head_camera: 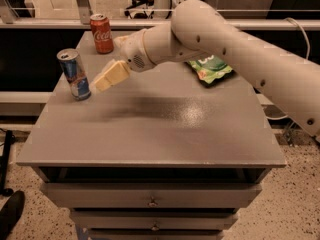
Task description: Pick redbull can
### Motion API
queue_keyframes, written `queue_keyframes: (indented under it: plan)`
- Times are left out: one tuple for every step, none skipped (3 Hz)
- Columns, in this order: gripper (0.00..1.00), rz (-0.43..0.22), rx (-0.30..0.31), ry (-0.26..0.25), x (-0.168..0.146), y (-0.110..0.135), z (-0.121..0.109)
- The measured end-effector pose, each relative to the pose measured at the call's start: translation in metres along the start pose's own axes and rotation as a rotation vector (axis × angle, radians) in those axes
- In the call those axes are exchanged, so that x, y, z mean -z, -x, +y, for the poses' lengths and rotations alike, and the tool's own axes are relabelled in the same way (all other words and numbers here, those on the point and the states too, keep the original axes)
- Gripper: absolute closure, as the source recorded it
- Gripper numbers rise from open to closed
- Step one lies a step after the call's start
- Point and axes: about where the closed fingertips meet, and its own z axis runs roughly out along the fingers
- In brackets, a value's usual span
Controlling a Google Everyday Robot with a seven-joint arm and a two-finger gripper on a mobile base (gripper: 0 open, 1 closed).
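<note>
The redbull can [75, 74], slim, blue and silver with a silver top, stands upright near the left edge of the grey tabletop [165, 129]. My gripper [102, 81] reaches in from the right at the end of the large beige arm [210, 39]. It sits just to the right of the can, close beside its upper half and well above the tabletop. I cannot tell whether it touches the can.
An orange-red Coca-Cola can [102, 33] stands at the back left, behind the redbull can. A green snack bag [212, 70] lies at the back right, partly under the arm. The tabletop tops a drawer cabinet [152, 201]; a shoe [10, 211] shows on the floor at left.
</note>
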Motion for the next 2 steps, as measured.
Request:
queue_keyframes:
  plan:
    - [0.0,-0.093,-0.001,0.034,-0.039,0.023,0.005]
    - [0.0,-0.142,-0.009,0.057,-0.062,0.031,0.011]
